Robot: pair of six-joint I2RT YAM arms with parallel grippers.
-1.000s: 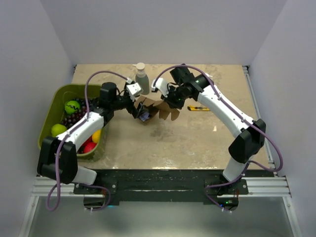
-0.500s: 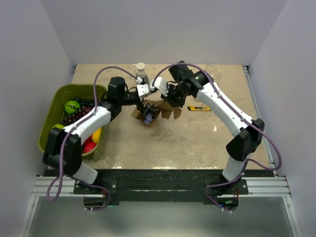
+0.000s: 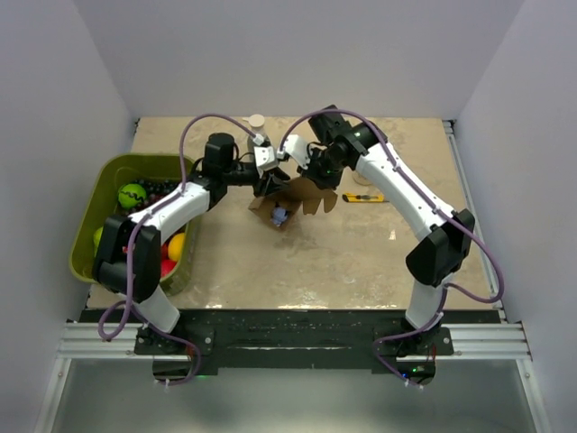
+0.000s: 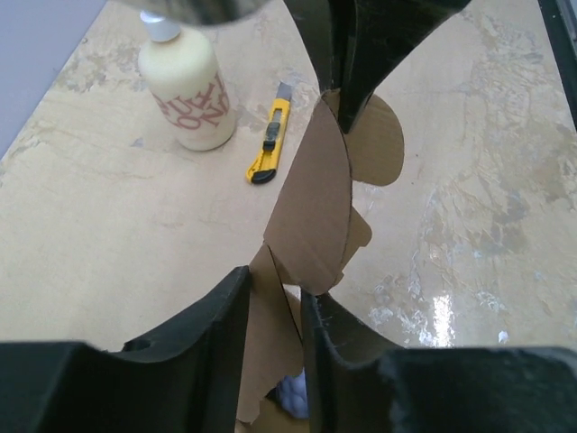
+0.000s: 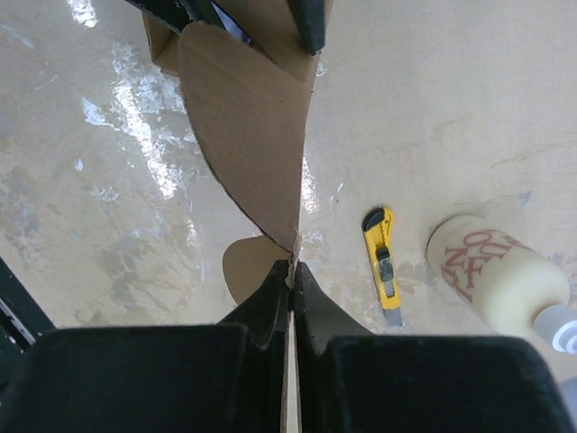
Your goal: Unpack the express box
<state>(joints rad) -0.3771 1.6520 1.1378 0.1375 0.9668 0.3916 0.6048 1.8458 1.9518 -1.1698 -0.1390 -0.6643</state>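
Observation:
The express box, a small brown carton with rounded flaps spread open, stands mid-table between both arms. My left gripper reaches in from the left. In the left wrist view its fingers are still closing on an upright flap of the box, with a gap left beside the cardboard at my left gripper. My right gripper comes in from the right, and in its own view my right gripper is pinched shut on the edge of another flap. A pale bluish item lies inside the carton.
A green bin with a green ball and other fruit sits at the left edge. A yellow utility knife lies right of the box. A cream bottle stands behind it, with its cap near the back wall.
My left arm has shifted slightly right at the box, and its wide-open jaws are closing onto a flap. The box has shifted slightly right with my right gripper.

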